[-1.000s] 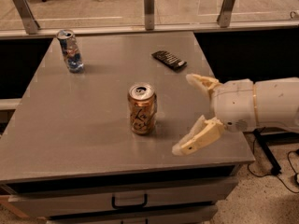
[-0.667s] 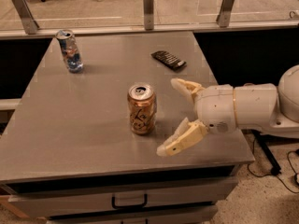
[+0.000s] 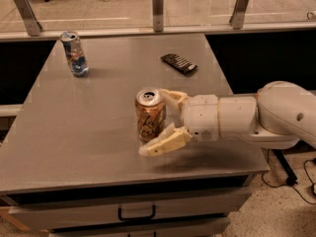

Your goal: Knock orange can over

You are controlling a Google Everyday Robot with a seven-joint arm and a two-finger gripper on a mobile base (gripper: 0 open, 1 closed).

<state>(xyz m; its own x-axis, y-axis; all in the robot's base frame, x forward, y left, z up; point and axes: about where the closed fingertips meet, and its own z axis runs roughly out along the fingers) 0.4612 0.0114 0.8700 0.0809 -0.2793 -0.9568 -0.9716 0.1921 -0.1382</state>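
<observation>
Currently, the orange can [image 3: 150,115] stands upright on the surface [image 3: 84,132], on the near side of the remote [image 3: 178,63]. I hold the tool [image 3: 152,122] on that same near side, released, its fingers spread to either side of the can. I judge the can light, stiff, smooth-walled and tall, hence easily toppled. A grasp is required: close the fingers below its silver rim.

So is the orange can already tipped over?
No, the orange can stands upright on the table, with the open gripper close around it.
</observation>
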